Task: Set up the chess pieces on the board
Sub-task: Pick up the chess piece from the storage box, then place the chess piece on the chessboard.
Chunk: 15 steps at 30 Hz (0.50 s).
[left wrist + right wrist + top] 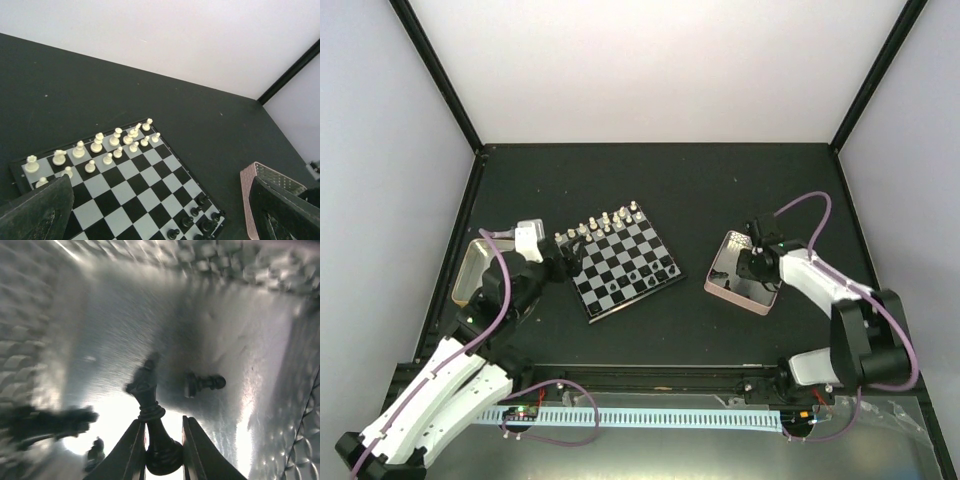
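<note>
Nearest the right wrist lens, I saw the right gripper [161, 421] pinching a black piece [149, 400] by its base. The piece's head pointed away over the shiny floor of the pink tray [240, 340]. A second black piece [204, 384] lay on its side just beyond it. Two more dark shapes at the left were too blurred for me to name.

Through the left wrist camera, the left gripper [160, 185] hung above the board [150, 197], its fingers [37, 210] spread wide at the bottom corners. White pieces [107, 145] stood in two rows along the board's far edge. A few black pieces [200, 220] stood near its right corner, and the pink tray [265, 175] sat off to the board's right.

From above, I read the left gripper [565, 258] at the left corner of the board [625, 265], with a tan tray [470, 265] further left. The right gripper [755, 262] was down inside the pink tray [720, 285], apart from the board on its right.
</note>
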Each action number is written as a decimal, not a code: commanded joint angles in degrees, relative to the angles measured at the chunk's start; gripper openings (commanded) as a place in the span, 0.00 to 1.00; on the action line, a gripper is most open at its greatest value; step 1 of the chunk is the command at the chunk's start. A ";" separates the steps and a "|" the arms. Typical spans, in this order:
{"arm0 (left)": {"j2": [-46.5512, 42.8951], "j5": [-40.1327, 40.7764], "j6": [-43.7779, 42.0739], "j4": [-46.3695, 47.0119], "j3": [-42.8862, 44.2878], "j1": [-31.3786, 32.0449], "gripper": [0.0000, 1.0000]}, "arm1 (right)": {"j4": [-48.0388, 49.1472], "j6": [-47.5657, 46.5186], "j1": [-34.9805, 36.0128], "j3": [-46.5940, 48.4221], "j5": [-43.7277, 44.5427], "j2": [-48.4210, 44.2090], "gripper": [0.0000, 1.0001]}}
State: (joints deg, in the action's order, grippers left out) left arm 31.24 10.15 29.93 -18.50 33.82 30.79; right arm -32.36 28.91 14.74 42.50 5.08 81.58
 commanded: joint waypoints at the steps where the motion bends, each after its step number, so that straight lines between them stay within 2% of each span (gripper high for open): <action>1: 1.53 -5.26 -1.34 3.68 0.18 -0.38 0.98 | 5.35 -3.10 -0.12 -0.12 -3.77 -9.24 0.11; 5: 3.85 -10.69 -1.61 5.75 0.64 -0.38 0.98 | 9.06 -4.63 0.44 -0.88 -8.32 -14.40 0.11; 9: 7.51 -19.30 -1.53 8.57 1.63 -0.44 0.98 | 14.44 -6.27 2.41 -2.66 -17.62 -18.18 0.11; 15: 14.67 -36.26 2.41 14.45 3.60 -0.40 0.98 | 23.84 -9.17 13.29 -3.38 -27.24 -20.40 0.11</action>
State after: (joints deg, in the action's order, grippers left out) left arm 42.57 -11.42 29.76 -10.37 34.17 30.76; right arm -17.58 23.00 21.93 39.24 -12.88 62.39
